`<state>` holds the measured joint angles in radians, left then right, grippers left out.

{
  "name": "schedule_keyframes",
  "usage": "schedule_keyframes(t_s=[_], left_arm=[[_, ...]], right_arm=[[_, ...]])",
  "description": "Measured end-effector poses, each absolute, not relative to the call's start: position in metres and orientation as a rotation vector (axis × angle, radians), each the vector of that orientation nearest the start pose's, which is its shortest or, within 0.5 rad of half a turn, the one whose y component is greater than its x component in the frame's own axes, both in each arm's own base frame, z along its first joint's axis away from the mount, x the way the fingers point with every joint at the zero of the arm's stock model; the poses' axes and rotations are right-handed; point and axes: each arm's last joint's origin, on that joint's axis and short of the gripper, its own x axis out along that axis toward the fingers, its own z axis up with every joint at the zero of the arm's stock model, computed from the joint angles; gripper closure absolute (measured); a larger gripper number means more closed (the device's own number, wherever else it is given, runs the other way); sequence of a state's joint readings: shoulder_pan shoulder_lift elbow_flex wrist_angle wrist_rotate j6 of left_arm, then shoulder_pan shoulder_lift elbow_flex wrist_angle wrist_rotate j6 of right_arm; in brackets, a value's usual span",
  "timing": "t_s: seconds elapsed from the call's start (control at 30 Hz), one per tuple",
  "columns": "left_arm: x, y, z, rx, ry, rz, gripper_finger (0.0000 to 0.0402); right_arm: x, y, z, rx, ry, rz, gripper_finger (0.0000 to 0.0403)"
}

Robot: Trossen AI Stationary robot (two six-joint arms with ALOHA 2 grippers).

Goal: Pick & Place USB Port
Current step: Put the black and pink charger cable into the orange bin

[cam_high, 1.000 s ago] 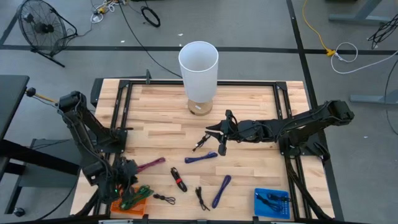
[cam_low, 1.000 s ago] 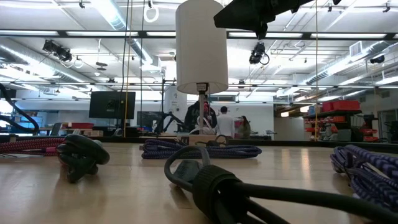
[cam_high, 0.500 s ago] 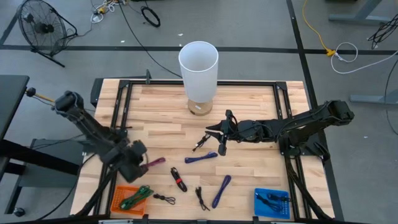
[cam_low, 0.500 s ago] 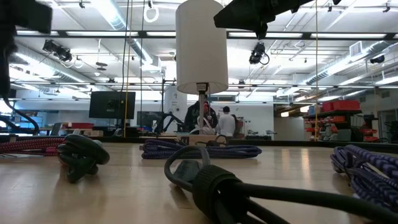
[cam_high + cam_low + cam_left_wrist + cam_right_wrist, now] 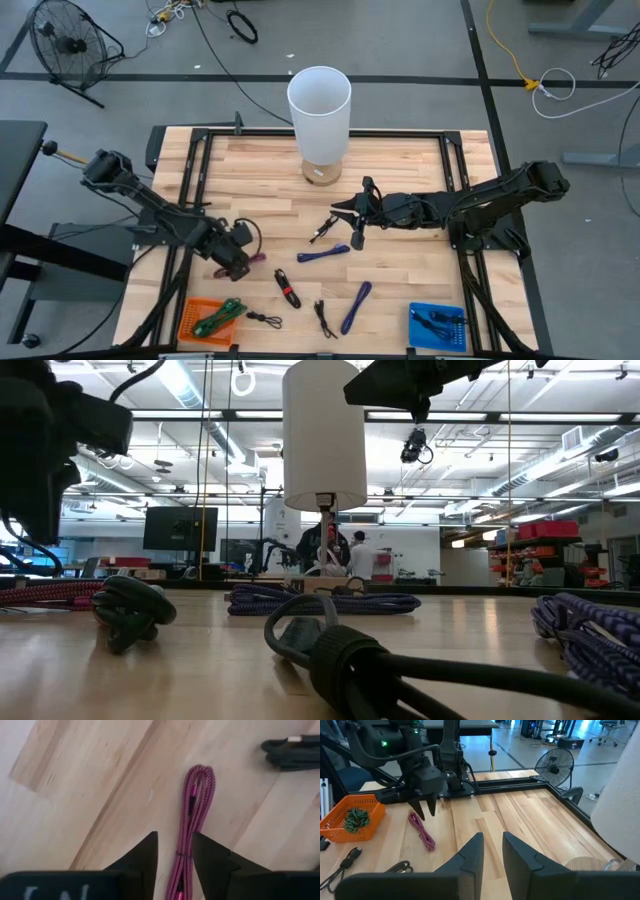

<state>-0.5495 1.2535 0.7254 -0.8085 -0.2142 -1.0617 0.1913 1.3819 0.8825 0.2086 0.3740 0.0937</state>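
A magenta braided cable (image 5: pixel 254 260) lies coiled flat on the wooden table, left of centre. It also shows in the left wrist view as the magenta cable (image 5: pixel 194 810) and in the right wrist view (image 5: pixel 422 836). My left gripper (image 5: pixel 236 263) hangs over the cable's near-left end, pointing down. It is open, and its fingers (image 5: pixel 145 855) stand on either side of the cable without visibly touching it. My right gripper (image 5: pixel 346 222) waits open in mid-air over the table's middle, right of the cable.
An orange bin (image 5: pixel 187 312) at the near left corner holds a green cable. A blue bin (image 5: pixel 455 340) at the near right holds a black one. Blue cables (image 5: pixel 322 254), black cables (image 5: pixel 325 318) and a red-black one (image 5: pixel 288 288) are scattered nearby. A tall white cylinder (image 5: pixel 319 100) stands at the far middle.
My left arm has swung away from the orange bin at the near left corner. It has moved toward the table's right and now hovers over the magenta cable. The green cable has stayed in the bin.
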Motion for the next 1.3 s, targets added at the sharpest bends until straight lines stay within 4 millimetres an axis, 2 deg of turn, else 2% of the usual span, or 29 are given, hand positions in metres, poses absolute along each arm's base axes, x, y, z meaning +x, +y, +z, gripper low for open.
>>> schedule_keyframes(t_s=[0.17,0.33,0.6,0.83,0.93,1.07,1.1,1.3], left_arm=[[0.185,-0.103,0.182,-0.388,1.209,0.353,0.0256],[0.192,-0.11,0.165,-0.336,1.304,0.284,0.0248],[0.196,-0.113,0.145,-0.284,1.388,0.322,0.0246],[0.198,-0.115,0.136,-0.235,1.428,0.319,0.0247],[0.198,-0.115,0.136,-0.235,1.439,0.303,0.0275],[0.198,-0.116,0.135,-0.248,1.454,0.284,0.037],[0.198,-0.116,0.135,-0.249,1.456,0.284,0.038],[0.197,-0.116,0.138,-0.25,1.466,0.293,0.0381]], right_arm=[[0.301,0.048,0.271,0.014,0.271,-0.194,0.0333],[0.301,0.048,0.271,0.014,0.272,-0.194,0.0333],[0.301,0.048,0.271,0.014,0.272,-0.194,0.0333],[0.301,0.048,0.271,0.014,0.272,-0.194,0.0333],[0.301,0.048,0.271,0.014,0.272,-0.194,0.0333],[0.301,0.048,0.271,0.016,0.273,-0.193,0.0333],[0.301,0.048,0.271,0.016,0.273,-0.193,0.0333],[0.301,0.048,0.271,0.014,0.273,-0.194,0.0333]])
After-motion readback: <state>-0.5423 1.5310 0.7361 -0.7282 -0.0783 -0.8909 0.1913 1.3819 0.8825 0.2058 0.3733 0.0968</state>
